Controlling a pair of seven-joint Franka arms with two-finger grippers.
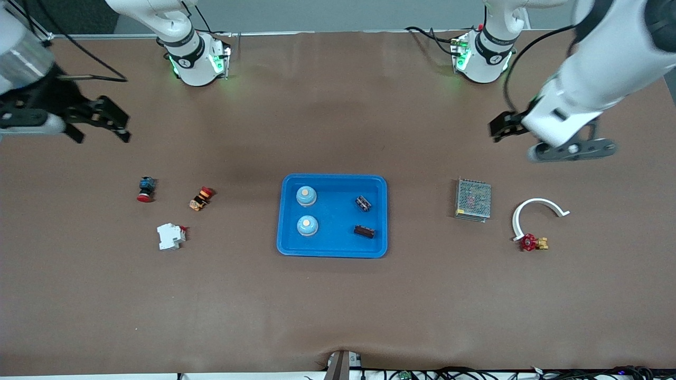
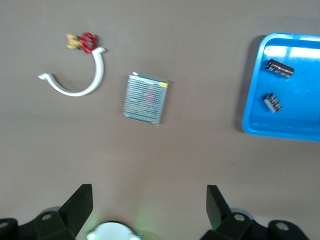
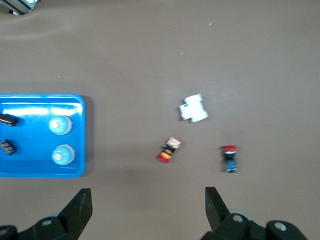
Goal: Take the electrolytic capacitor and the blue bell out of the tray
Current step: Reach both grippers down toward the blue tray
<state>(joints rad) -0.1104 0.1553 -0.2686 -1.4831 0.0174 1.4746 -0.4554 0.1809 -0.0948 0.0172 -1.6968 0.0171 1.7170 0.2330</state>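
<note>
The brown desk point(image 1: 338, 306) carries a blue tray point(image 1: 332, 250) at its middle. In the tray, two bells point(image 1: 306, 196) lie toward the right arm's end and two capacitors point(image 1: 363, 203) toward the left arm's end. The left tool point(image 1: 549, 140) hangs over bare desk toward the left arm's end from the tray, fingers apart, holding nothing. The right tool point(image 1: 100, 124) hangs toward the right arm's end, fingers likewise apart and empty.
</note>
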